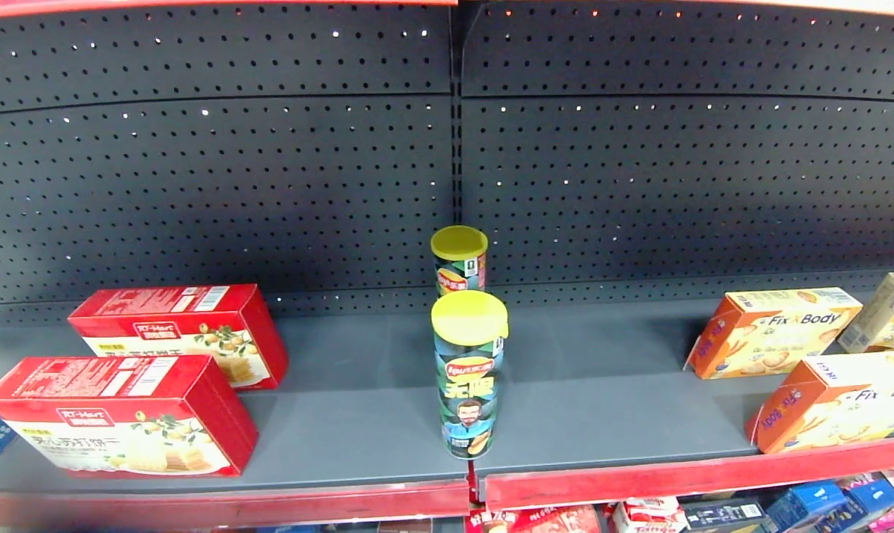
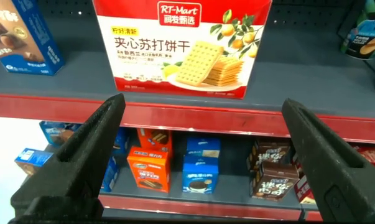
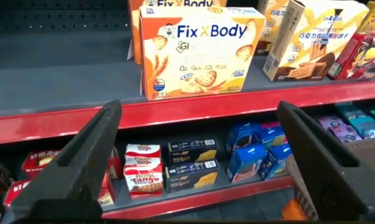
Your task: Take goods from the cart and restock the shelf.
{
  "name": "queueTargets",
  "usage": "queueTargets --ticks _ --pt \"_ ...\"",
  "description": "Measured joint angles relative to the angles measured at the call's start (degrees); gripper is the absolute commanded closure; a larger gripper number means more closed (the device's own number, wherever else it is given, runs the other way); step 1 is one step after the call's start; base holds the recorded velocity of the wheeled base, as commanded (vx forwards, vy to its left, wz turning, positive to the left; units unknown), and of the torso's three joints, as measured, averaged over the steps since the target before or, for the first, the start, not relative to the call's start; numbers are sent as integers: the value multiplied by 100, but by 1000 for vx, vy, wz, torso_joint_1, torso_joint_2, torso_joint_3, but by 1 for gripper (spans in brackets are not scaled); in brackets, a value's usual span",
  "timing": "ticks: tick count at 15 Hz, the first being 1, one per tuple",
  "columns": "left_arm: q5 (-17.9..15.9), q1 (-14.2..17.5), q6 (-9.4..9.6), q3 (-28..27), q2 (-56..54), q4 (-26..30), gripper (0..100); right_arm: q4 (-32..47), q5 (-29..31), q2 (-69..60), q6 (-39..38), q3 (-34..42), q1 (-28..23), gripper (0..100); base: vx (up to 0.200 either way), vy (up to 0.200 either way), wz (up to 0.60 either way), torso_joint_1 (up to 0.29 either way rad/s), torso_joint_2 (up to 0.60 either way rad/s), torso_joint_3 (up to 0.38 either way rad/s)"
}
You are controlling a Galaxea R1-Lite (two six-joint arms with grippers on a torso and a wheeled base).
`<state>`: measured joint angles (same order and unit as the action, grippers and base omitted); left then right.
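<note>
Nearest my wrist cameras, the left end effector (image 2: 203, 102) and right end effector (image 3: 199, 107) are both spread wide and empty, facing the red front edge of the grey shelf (image 1: 602, 385). On it I see red cracker boxes (image 1: 121, 414) at left and orange biscuit boxes (image 1: 776, 329) at right. Two yellow-lidded chip cans (image 1: 469, 377) stand upright at centre, one behind the other.
</note>
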<state>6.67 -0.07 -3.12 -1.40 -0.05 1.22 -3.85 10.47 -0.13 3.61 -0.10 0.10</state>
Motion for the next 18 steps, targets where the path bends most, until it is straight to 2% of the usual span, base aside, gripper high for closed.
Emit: queueTargets --ticks 6,9,12,13,18 --pt "-10 5 4 -2 0 -2 0 -6 -84 0 -148 0 1 0 0 0 0 0 0 0" --pt "-10 -4 4 0 0 0 0 -2 -607 0 -206 0 -5 0 0 0 0 0 0 0" --pt "-10 -6 6 0 0 0 0 285 -1537 0 -382 -45 -7 0 0 0 0 0 0 0" --pt "-11 0 1 0 0 0 0 350 -1679 0 -385 -84 -5 0 0 0 0 0 0 0" --pt "-10 0 6 0 0 1 0 358 -1703 2 -368 -122 -10 0 0 0 0 0 0 0"
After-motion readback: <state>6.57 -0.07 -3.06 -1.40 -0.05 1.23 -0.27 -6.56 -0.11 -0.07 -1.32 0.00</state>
